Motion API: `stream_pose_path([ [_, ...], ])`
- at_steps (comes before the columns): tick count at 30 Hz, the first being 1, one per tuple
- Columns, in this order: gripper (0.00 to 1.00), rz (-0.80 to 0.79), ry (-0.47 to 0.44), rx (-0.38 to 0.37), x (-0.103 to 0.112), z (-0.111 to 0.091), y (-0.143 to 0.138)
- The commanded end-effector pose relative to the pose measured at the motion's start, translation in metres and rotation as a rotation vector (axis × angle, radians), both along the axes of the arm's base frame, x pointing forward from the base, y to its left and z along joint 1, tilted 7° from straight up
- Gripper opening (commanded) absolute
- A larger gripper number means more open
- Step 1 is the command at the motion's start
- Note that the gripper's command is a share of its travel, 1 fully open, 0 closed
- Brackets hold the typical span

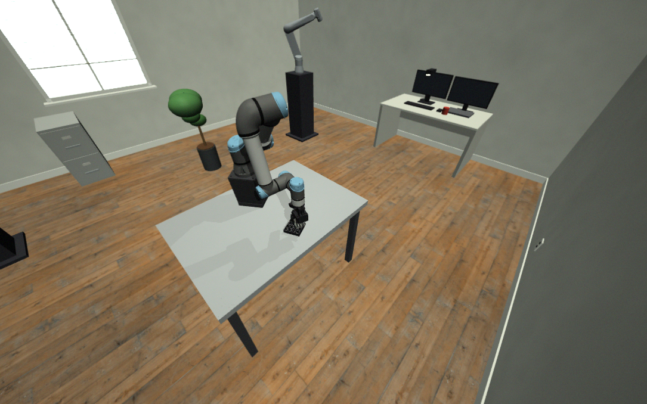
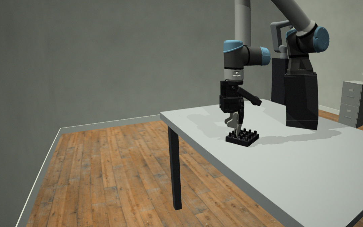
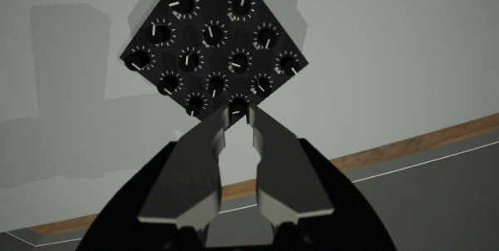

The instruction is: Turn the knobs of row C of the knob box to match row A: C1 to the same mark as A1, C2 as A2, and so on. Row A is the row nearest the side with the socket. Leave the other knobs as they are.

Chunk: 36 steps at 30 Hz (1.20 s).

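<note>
Knob box (image 1: pixel 291 232) (image 2: pixel 237 141) (image 3: pixel 212 5) beneath my arm (image 1: pixel 257 160) (image 2: pixel 233 57), wrist pointing straight down; I have the claw (image 1: pixel 296 223) (image 2: pixel 237 134) (image 3: pixel 239 104) nearly closed, tips pinching knob C4 (image 2: pixel 236 131) (image 3: pixel 238 108).

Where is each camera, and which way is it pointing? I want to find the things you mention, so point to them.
Top: high up, off the table's (image 1: pixel 325 190) (image 2: pixel 303 174) (image 3: pixel 353 53) edge, looking down over the arm (image 1: pixel 255 160) (image 2: pixel 242 25), with window and desk beyond; nearly the whole arm shows.
Exterior: lower, beside the table, looking across it; arm base, wrist and gripper (image 1: pixel 296 224) (image 2: pixel 237 134) (image 3: pixel 239 104) show, the elbow is cut off.
Wrist: on the arm near the gripper, looking along its fingers to the knob box (image 1: pixel 292 232) (image 2: pixel 236 141) (image 3: pixel 226 17); only the gripper shows.
All three share the box and gripper.
</note>
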State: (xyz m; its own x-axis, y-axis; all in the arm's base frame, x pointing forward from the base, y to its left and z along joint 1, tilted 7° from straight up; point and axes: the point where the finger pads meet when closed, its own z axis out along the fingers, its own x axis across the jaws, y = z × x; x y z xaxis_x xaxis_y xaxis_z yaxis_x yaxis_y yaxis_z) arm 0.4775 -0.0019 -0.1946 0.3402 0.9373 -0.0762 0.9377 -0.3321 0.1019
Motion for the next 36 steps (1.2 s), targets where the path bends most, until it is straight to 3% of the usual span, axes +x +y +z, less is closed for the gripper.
stream_pose_path([
  [1, 0.04, -0.006, -0.002, 0.0, 0.0005, 0.0005, 0.0],
  [19, 0.04, -0.089, -0.011, 0.006, 0.0006, 0.0004, 0.0004],
  [36, 0.04, -0.282, -0.032, 0.02, 0.0011, 0.0004, 0.0012],
])
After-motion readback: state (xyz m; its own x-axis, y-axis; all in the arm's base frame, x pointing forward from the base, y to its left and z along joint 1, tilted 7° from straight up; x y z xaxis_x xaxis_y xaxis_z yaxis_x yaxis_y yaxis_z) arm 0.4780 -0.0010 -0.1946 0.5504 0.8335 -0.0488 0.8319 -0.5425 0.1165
